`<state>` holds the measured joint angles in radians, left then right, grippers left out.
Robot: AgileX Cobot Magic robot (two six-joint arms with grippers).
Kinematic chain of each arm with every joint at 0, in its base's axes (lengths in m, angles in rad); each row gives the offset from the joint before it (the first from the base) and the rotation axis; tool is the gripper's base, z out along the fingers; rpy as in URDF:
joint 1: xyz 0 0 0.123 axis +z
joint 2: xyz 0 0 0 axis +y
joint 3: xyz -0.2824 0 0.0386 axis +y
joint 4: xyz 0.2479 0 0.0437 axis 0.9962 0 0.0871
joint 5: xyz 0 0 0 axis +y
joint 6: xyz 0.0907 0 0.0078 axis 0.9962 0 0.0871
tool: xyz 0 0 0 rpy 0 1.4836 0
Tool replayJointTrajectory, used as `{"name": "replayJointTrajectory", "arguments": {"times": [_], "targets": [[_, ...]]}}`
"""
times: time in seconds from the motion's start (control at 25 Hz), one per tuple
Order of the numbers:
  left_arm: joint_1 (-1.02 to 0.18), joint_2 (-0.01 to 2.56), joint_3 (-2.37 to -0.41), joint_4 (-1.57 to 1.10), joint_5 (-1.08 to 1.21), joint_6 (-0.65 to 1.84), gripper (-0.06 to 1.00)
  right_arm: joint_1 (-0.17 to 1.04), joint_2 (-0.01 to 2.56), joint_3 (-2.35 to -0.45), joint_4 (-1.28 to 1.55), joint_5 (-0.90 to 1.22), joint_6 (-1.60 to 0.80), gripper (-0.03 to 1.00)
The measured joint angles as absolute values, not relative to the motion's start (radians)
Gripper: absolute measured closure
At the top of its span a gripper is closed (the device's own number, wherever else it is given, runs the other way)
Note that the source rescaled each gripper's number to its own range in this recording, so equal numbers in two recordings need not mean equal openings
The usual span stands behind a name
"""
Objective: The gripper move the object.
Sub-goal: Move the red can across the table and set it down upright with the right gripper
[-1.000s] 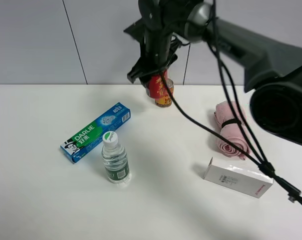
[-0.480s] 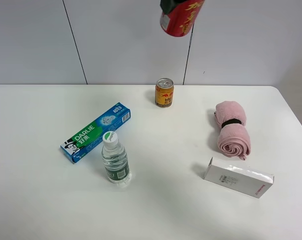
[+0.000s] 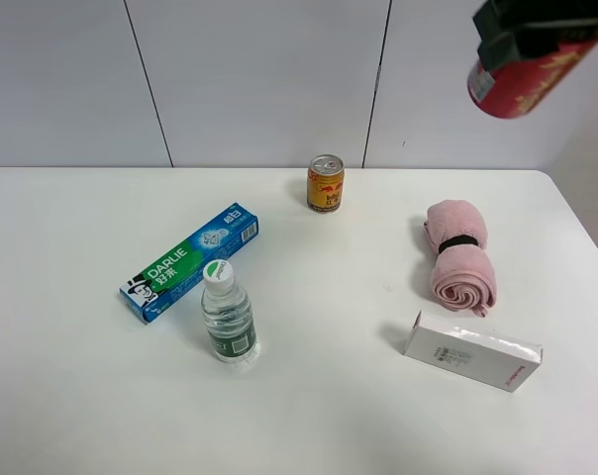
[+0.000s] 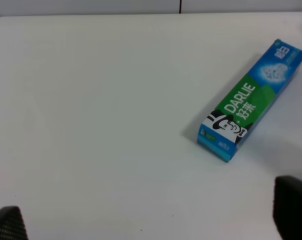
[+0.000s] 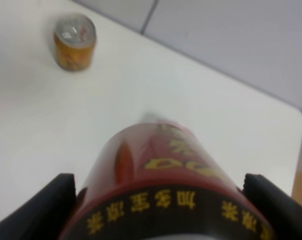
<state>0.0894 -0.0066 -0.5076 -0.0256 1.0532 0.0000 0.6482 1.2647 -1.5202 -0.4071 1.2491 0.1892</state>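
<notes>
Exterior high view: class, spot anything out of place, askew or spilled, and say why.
Only the red can stands out: it hangs tilted, off the table, at upper right, clamped in the right gripper. The gold can and water bottle stand upright; nothing looks spilled.

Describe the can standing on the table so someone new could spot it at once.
Start at the white table and follow its far edge, by the wall, to the middle. A small yellow-gold can with red print stands upright there, alone. Its only lookalike, the red can, is held aloft in the right gripper.
</notes>
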Motion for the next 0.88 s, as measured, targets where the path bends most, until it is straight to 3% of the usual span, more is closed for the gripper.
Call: {"name": "replayJointTrajectory", "arguments": {"times": [0.4, 0.88], "targets": [[0.089, -0.007, -0.508, -0.026, 1.053, 0.0, -0.06, 0.648, 1.022, -1.16, -0.594, 1.246, 0.493, 0.97], [0.089, -0.007, -0.508, -0.026, 1.053, 0.0, -0.06, 0.648, 0.996, -0.868, -0.621, 1.237, 0.738, 0.97]]}}
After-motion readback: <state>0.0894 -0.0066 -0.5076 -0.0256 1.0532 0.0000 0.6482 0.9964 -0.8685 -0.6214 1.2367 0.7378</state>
